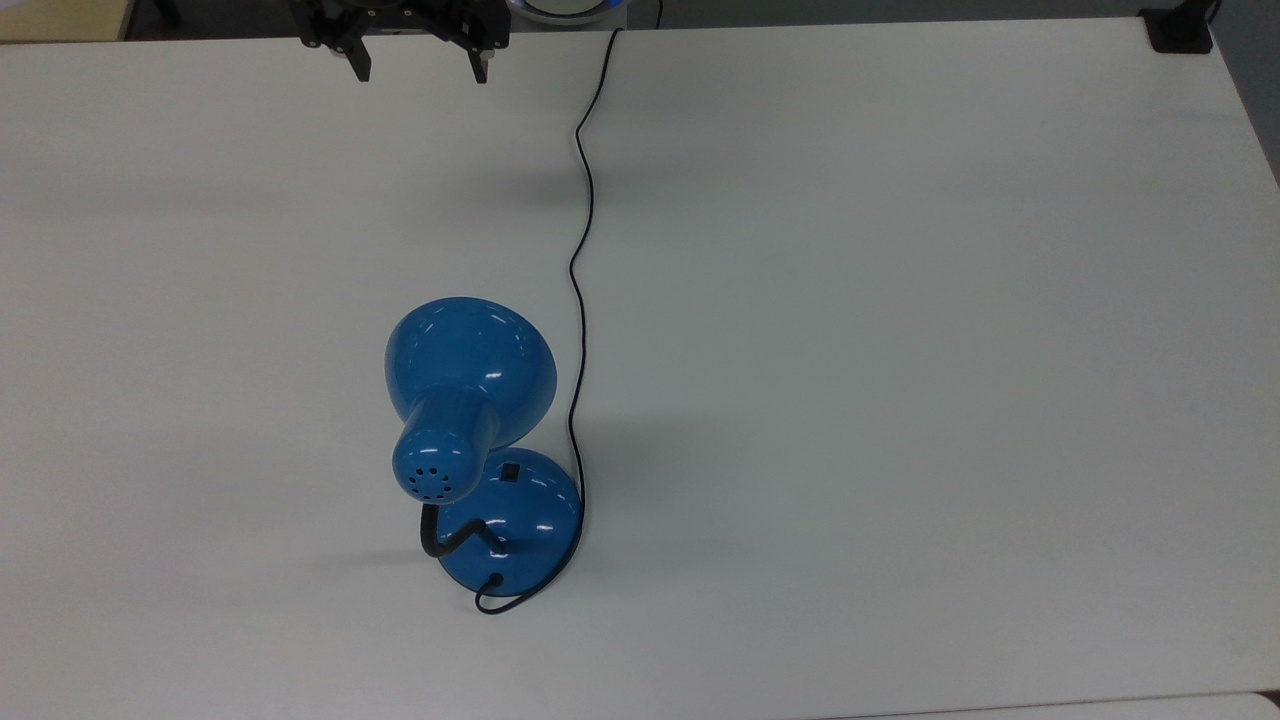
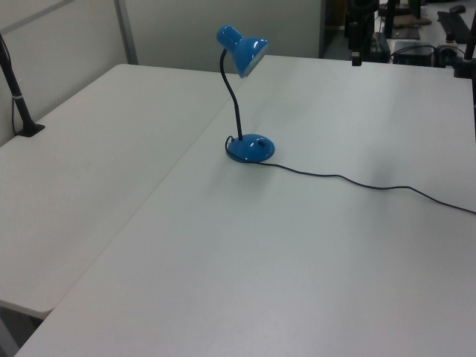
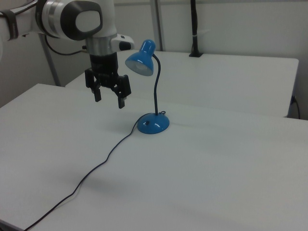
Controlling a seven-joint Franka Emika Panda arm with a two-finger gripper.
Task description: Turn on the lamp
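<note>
The blue lamp stands on the white table (image 1: 900, 350), with its bell shade (image 1: 470, 370) bent over on a black gooseneck (image 1: 445, 535) above the round base (image 1: 535, 525). A small black switch (image 1: 510, 470) sits on top of the base. No glow shows under the shade (image 3: 141, 62). My gripper (image 1: 421, 68) hangs open at the top view's upper edge, well apart from the lamp. In the right view the gripper (image 3: 109, 99) hovers above the table, left of the shade and higher than the base (image 3: 153, 123). Nothing is between its fingers.
The lamp's thin black cord (image 1: 578, 300) runs from the base across the table to the top view's upper edge, beside the gripper. A second white table (image 2: 74, 163) adjoins this one. A black clamped post (image 3: 194, 29) stands on it.
</note>
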